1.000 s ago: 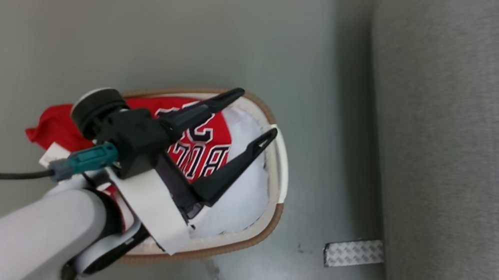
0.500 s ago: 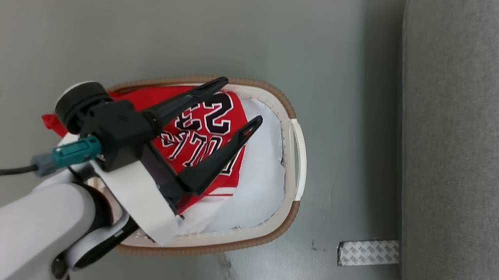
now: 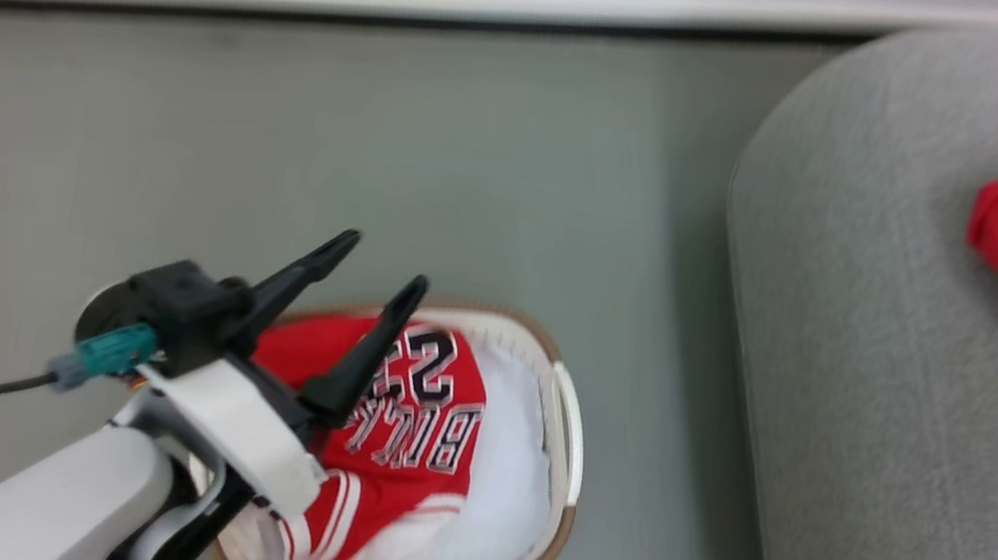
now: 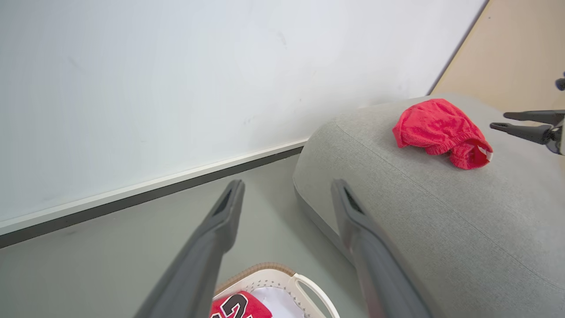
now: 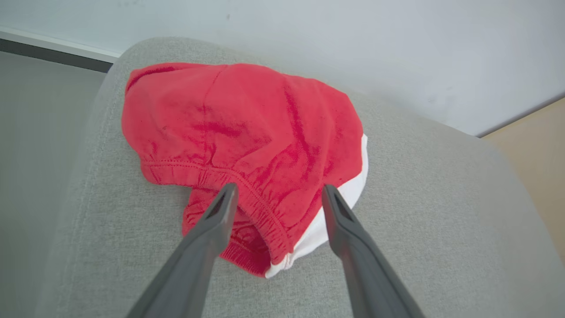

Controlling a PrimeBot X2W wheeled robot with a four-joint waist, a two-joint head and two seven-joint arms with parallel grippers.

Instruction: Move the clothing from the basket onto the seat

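One red jersey [image 3: 414, 423] inside basket [image 3: 563, 532], another garment [image 5: 247, 128] on seat [image 5: 441, 229]; both jaws apart.

The right hand [image 5: 279, 189] has opened at the red garment [image 5: 247, 128].

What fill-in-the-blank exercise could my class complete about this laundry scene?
1. The red jersey in the basket bears the number ____.
2. On the grey seat lie shorts of the colour ____, with white trim.
3. The left gripper over the basket holds nothing, and its two fingers stand ____.

Missing words: 23; red; open.
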